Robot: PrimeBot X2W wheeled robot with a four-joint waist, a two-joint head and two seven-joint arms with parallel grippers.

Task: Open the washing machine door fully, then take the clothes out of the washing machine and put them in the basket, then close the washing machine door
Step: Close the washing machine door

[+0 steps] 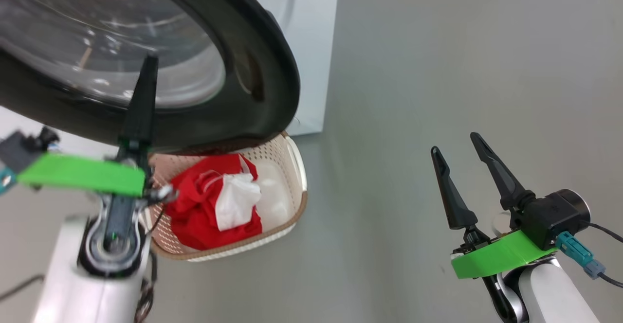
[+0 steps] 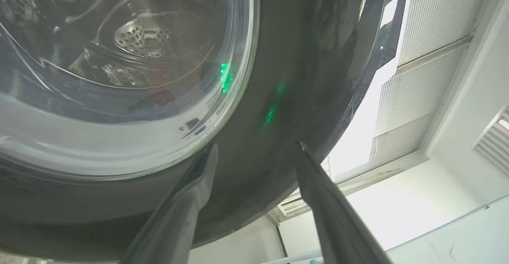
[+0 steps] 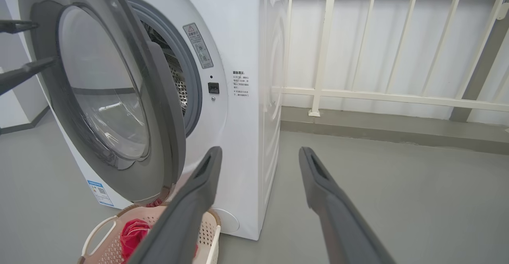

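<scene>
The washing machine door (image 1: 263,70), with its black rim and clear glass bowl, stands partly open, swung out above the basket (image 1: 297,167). The clothes (image 1: 204,206), red with a white part, lie in the basket. My left gripper (image 2: 256,146) is open, its fingertips up against the door's outer black rim (image 2: 286,97), holding nothing. It is also seen at the door's far side as the left gripper (image 3: 45,43). My right gripper (image 1: 452,143) hangs open and empty over the floor, right of the washing machine (image 3: 246,57). The steel drum (image 3: 179,85) shows behind the door.
Grey floor (image 1: 438,60) stretches to the right of the machine and the basket. A white railing (image 3: 358,93) with a low kerb runs behind the machine's right side. The basket sits directly under the door's lower edge.
</scene>
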